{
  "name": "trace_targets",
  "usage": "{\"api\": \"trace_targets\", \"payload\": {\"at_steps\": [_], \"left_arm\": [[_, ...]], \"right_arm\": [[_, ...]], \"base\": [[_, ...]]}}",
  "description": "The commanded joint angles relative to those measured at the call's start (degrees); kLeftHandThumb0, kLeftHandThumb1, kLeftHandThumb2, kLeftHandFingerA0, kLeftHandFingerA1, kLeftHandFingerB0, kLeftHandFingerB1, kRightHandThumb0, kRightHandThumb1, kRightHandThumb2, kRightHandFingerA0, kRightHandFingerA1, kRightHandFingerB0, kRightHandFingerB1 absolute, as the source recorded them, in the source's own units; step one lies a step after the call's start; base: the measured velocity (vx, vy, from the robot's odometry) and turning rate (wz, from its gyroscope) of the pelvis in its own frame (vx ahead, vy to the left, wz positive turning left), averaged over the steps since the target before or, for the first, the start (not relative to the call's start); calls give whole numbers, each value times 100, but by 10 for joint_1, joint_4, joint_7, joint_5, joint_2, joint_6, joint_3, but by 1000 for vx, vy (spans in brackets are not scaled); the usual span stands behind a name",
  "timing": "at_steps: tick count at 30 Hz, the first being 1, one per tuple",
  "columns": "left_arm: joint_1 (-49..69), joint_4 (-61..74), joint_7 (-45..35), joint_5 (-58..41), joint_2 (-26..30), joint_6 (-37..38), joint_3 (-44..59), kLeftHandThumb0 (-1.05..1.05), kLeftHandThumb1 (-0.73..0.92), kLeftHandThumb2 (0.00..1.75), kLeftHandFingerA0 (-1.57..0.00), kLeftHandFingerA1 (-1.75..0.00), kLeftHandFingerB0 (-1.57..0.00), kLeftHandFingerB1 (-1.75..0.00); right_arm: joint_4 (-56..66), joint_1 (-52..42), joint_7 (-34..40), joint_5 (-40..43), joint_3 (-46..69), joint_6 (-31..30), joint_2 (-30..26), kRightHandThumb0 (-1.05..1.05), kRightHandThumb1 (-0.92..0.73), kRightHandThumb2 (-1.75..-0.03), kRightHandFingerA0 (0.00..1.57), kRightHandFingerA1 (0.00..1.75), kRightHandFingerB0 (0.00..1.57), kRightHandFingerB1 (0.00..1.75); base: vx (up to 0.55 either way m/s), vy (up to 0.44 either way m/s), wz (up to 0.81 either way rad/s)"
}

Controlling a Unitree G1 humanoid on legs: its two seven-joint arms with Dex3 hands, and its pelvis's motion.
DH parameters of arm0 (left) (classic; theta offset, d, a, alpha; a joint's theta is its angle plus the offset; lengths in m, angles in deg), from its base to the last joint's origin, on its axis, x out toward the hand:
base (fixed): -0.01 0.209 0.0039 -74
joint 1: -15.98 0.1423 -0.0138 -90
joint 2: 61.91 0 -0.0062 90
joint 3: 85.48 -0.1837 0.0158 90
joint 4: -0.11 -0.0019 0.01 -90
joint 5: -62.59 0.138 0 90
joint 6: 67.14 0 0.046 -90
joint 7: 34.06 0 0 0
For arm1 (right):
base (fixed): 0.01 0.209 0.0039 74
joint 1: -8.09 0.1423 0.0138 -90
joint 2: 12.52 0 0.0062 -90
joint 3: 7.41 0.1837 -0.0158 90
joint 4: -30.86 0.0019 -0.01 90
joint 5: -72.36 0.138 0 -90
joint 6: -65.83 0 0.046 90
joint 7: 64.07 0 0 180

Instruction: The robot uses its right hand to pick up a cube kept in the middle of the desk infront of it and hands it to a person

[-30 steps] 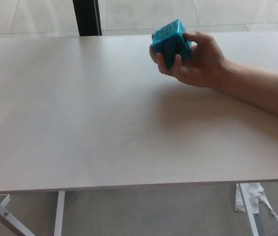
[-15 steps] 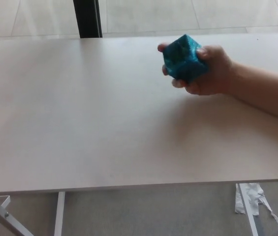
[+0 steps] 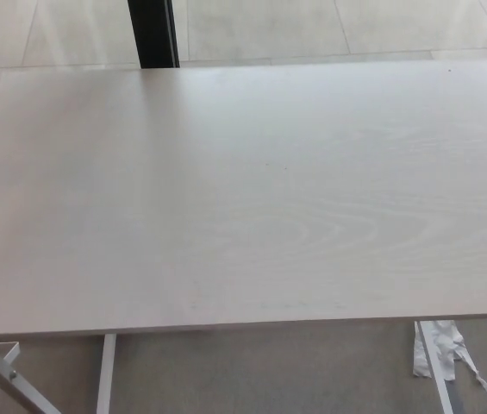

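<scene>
One view only, the head camera: a pale wood-grain table [image 3: 243,198] fills it. Neither robot hand shows, so whether they grasp anything I cannot tell. No cube shows either. White metal legs [image 3: 105,373] below, crumpled white paper [image 3: 440,345] on the floor, dark post [image 3: 153,33] behind.

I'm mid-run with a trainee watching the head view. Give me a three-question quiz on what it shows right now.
1. True or false: a blue cube sits on the desk.
2. Multiple choice: which robot hands show in the head view? A) left only B) right only C) both D) neither
3. Fill in: on the floor under the desk's near right corner, beside the white desk leg, lies a crumpled white ____.

Key: 1. False; no cube is in view. 2. D. 3. Scrap, apparently paper or cloth; which one cannot be told.
</scene>
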Motion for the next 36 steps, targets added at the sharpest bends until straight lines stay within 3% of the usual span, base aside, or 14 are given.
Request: {"api": "trace_targets", "payload": {"at_steps": [1, 4, 11, 25, 26, 27, 29, 30, 31, 32, 33, 36], "left_arm": [[3, -3, 16, 20, 29, -5, -14, -64, 72, 61, -60, -60, -48, -42], [5, -4, 12, 26, 30, -1, -21, -65, 73, 62, -62, -65, -51, -45], [0, 0, 5, 12, 36, -9, -14, -56, 74, 62, -57, -55, -46, -42], [-10, -2, 4, 11, 39, -19, -19, -60, 74, 63, -58, -55, -47, -39], [-11, -1, 5, 16, 40, -16, -23, -60, 60, 96, -52, -64, -40, -53], [-11, -2, 9, 18, 37, -14, -25, -62, 75, 63, -59, -56, -48, -39], [-11, -4, 13, 16, 36, -18, -23, -66, 73, 62, -61, -59, -52, -39], [-11, -4, 11, 15, 36, -17, -22, -63, 70, 61, -55, -63, -50, -45], [-8, -4, 8, 15, 36, -14, -23, -64, 71, 61, -52, -60, -49, -45], [-4, -2, 6, 17, 37, -10, -25, -64, 71, 61, -52, -60, -49, -45], [-7, -3, 9, 18, 37, -16, -26, -64, 71, 61, -52, -59, -49, -45], [-10, -3, 12, 22, 38, -17, -32, -64, 72, 61, -51, -58, -48, -45]], "right_arm": [[-91, 54, 114, -99, -161, 16, -21, -47, -61, -59, 71, 52, 62, 40], [-88, 49, 117, -77, -188, 54, -13, -41, -66, -60, 71, 58, 56, 40], [-113, 62, 138, -41, -236, 64, -19, -41, -66, -60, 71, 58, 56, 40], [-130, 77, 154, -6, -275, 74, -28, -41, -66, -60, 71, 58, 56, 40], [-131, 78, 154, -4, -277, 74, -28, -41, -66, -60, 71, 58, 56, 40], [-132, 79, 154, -3, -278, 75, -29, -41, -66, -60, 71, 58, 56, 40], [-133, 79, 155, 0, -281, 75, -30, -41, -66, -60, 71, 58, 56, 40], [-153, 58, 140, 56, -231, 110, -3, -66, -45, -84, 45, 56, 35, 46], [-142, 37, 143, 74, -214, 122, 6, -52, -57, -58, 68, 60, 42, 36], [-111, 21, 157, 63, -221, 119, 1, -52, -57, -58, 68, 60, 42, 36], [-108, 15, 167, 62, -218, 126, 5, -58, -47, -85, 57, 65, 35, 49], [-95, 7, 184, 59, -217, 128, 10, -65, -48, -84, 53, 59, 38, 48]], "base": [[0, 0, 0], [0, 0, 0], [0, 0, 0], [0, 0, 0], [0, 0, 0], [0, 0, 0], [0, 0, 0], [0, 0, 0], [0, 0, 0], [0, 0, 0], [0, 0, 0], [0, 0, 0]]}}
